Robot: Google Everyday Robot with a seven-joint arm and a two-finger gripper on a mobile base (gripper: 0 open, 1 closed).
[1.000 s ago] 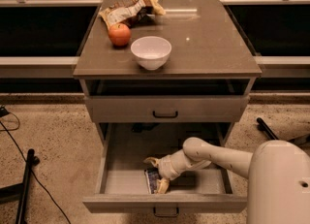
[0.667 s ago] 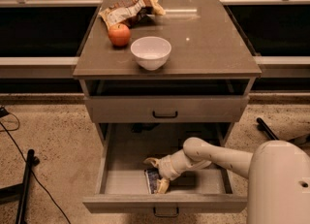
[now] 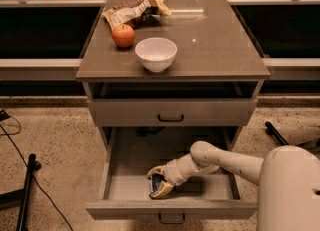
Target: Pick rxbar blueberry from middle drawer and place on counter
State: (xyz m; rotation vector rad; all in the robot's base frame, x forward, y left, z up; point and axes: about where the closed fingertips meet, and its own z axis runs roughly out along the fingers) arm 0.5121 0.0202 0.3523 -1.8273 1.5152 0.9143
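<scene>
The middle drawer (image 3: 125,185) is pulled open below the counter (image 3: 210,40). The rxbar blueberry (image 3: 157,182), dark blue with white print, lies at the front middle of the drawer floor. My gripper (image 3: 152,185) reaches into the drawer from the right, low over the floor. Its two pale fingers (image 3: 156,171) sit on either side of the bar and are closing on it. The bar still rests on the drawer floor.
On the counter stand a white bowl (image 3: 156,52), a red apple (image 3: 123,35) and a brown-and-white snack bag (image 3: 131,11). A shut drawer front (image 3: 171,112) with a dark handle is above the open drawer. Cables and a dark stand (image 3: 25,190) lie on the floor at left.
</scene>
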